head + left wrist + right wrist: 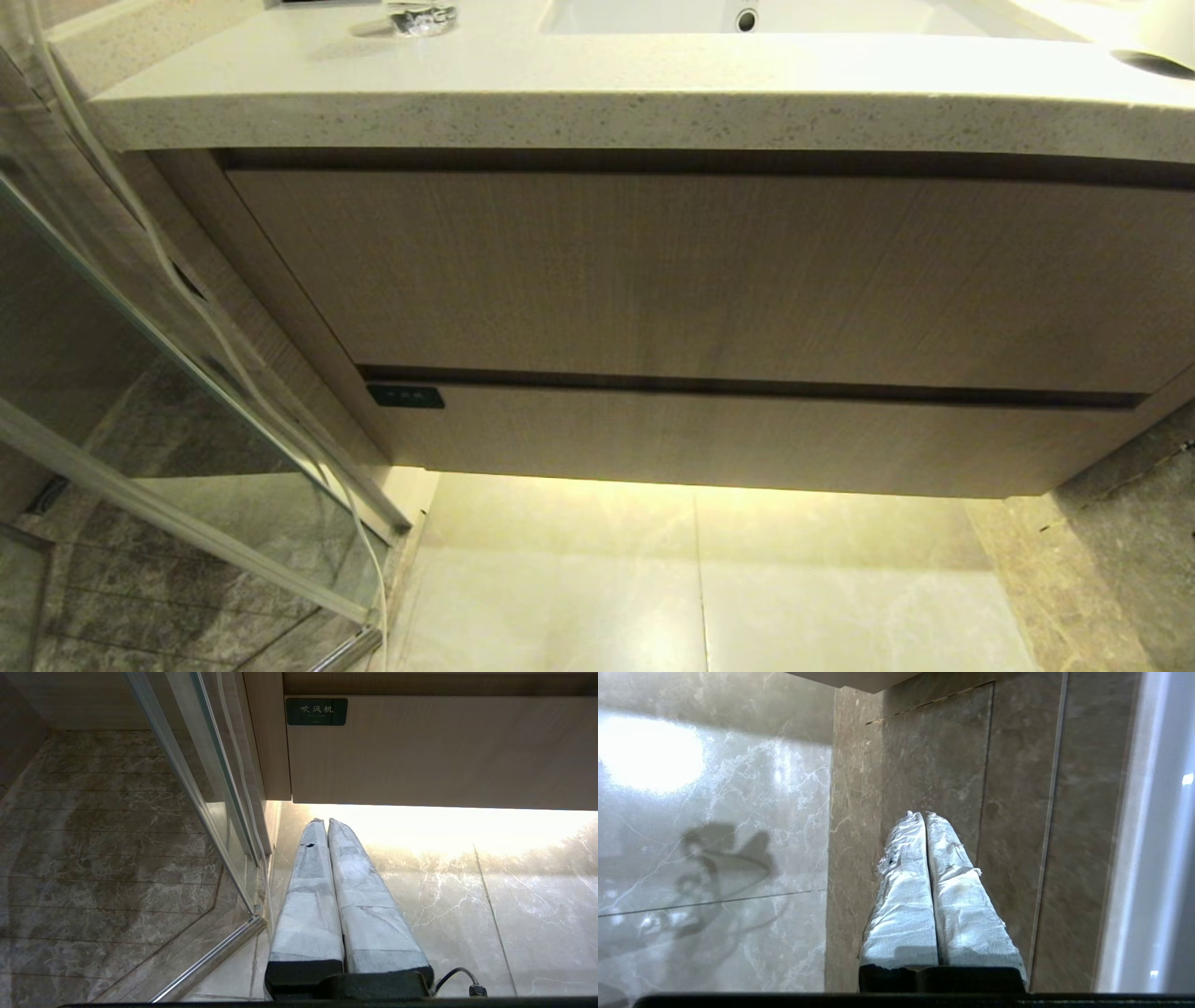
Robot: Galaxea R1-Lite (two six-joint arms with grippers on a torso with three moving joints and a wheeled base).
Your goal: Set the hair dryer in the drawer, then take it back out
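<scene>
Drawer (747,439) closed, handleless, stiff wood: judge pull from top edge gap. Hair dryer unseen. Left gripper (325,822) and right gripper (923,814): jaws clenched, empty.

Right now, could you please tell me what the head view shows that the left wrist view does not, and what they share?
Only the head view shows the speckled countertop, the sink basin and the taller upper drawer front. Only the left wrist view shows the left pincer, shut and empty, above the floor tiles. Both show the closed drawer with its dark green label, and the glass shower door. Neither shows the hair dryer.
</scene>
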